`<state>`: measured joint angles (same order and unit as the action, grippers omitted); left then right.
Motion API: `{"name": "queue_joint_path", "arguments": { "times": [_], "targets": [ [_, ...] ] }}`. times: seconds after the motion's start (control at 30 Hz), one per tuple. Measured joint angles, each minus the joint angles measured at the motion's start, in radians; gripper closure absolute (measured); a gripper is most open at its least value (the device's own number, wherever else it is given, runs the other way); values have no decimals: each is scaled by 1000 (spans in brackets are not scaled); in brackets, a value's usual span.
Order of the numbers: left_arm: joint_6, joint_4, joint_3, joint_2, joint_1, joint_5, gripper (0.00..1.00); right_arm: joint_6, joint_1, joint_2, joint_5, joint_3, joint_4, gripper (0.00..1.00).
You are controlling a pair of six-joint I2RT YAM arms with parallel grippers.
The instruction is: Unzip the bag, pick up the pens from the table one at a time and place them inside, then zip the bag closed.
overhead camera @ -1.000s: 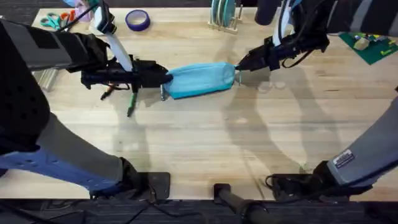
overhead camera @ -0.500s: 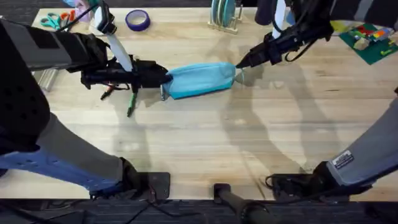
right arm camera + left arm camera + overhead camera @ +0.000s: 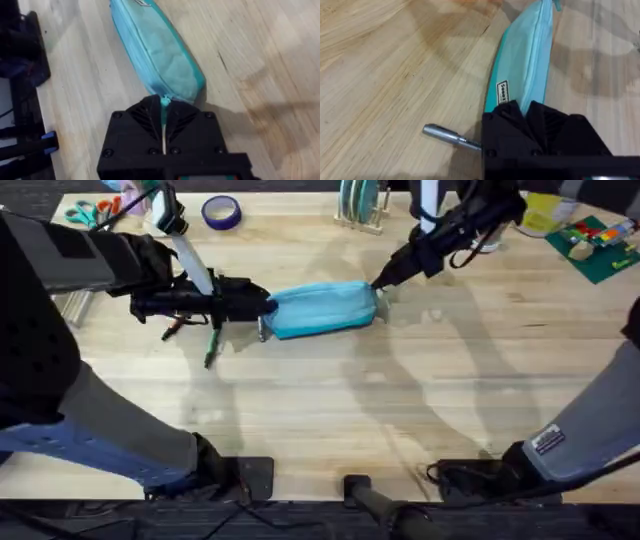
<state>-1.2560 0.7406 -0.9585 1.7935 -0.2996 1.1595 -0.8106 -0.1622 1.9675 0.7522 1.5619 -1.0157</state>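
The light blue bag (image 3: 322, 309) lies across the middle of the table (image 3: 320, 410), its zipper closed along its length. My left gripper (image 3: 266, 307) is shut on the bag's left end, and its black fingers (image 3: 520, 115) clamp the fabric (image 3: 530, 55). My right gripper (image 3: 379, 282) is shut on the zipper pull (image 3: 164, 101) at the bag's (image 3: 155, 55) right end. A green pen (image 3: 210, 348) and an orange pen (image 3: 172, 330) lie under the left arm. The dark grey and silver pen (image 3: 262, 330) rests by the bag's left end, and this same pen (image 3: 445, 136) lies beside my left fingers.
Along the far edge of the table are scissors (image 3: 85, 212), a purple tape roll (image 3: 221, 212) and a rack of plates (image 3: 360, 205). A green mat with small parts (image 3: 598, 248) is at the far right. The near half of the table is bare wood.
The right arm has swung toward the far side and slightly left, its gripper staying at the bag's right end. The left arm, bag and pens have not moved.
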Motion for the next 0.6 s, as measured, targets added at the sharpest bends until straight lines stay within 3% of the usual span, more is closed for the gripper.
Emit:
{"name": "queue_joint_path", "arguments": {
  "times": [0.33, 0.6],
  "targets": [
    [0, 0, 0, 0, -2, -5, 958, 59, -95, 0, -144, 67, -9, 970],
    [0, -1, 0, 0, -14, -19, 958, 85, -145, 0, -192, 121, -26, 970]
  ]
}}
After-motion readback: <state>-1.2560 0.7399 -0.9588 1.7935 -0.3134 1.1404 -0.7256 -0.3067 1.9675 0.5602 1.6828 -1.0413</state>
